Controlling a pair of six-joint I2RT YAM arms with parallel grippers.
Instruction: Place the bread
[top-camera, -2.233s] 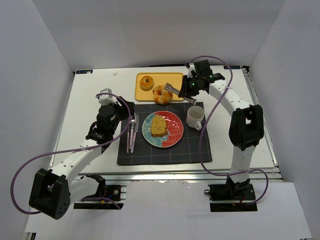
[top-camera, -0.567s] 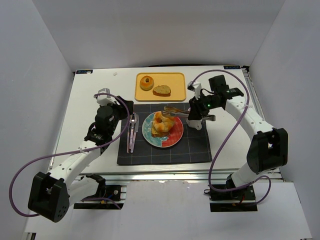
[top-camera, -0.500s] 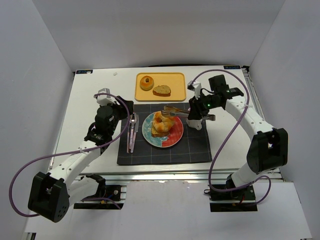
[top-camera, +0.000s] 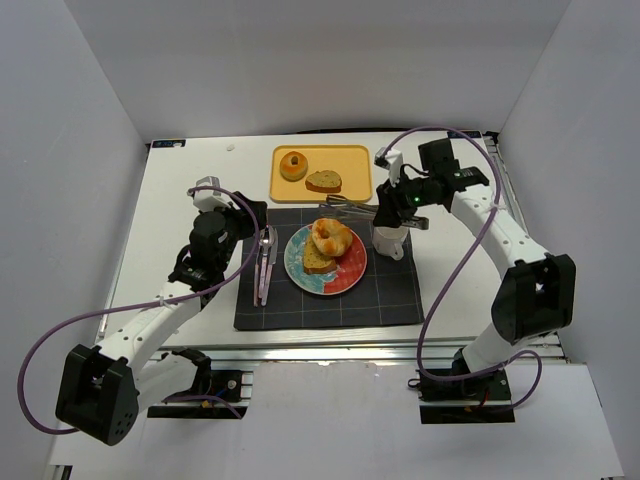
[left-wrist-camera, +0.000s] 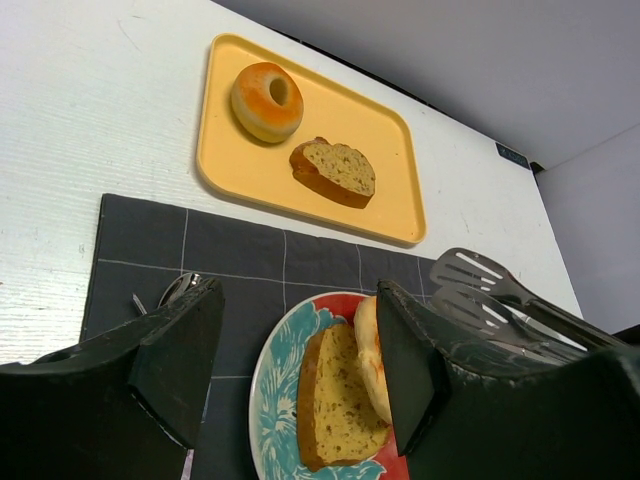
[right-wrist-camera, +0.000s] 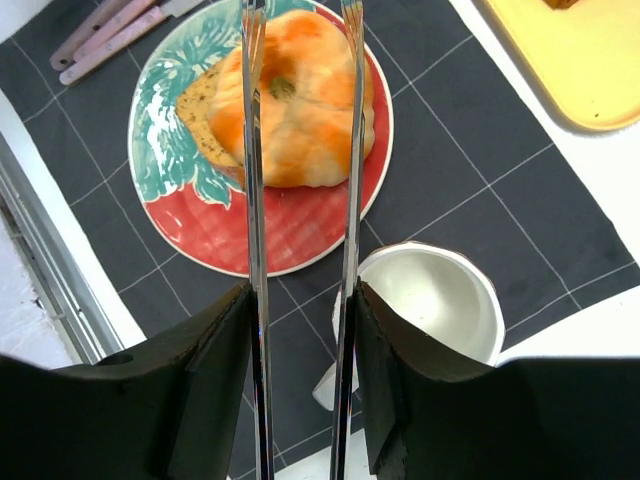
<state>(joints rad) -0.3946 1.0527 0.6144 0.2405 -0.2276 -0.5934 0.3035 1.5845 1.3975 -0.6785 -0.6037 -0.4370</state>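
A golden knotted roll rests on a tan bread slice on the red-and-teal plate. A second slice lies on the yellow tray. My right gripper holds metal tongs. The tong arms are spread and hover above the roll, apart from it. My left gripper stands open left of the plate, holding nothing.
An orange bun with a dark centre sits on the tray. A white cup stands right of the plate, under my right wrist. Cutlery lies on the dark placemat beside my left gripper.
The tongs carried the roll from the tray to the plate, spread apart and rose. The roll stays on the slice. The left arm has not moved.
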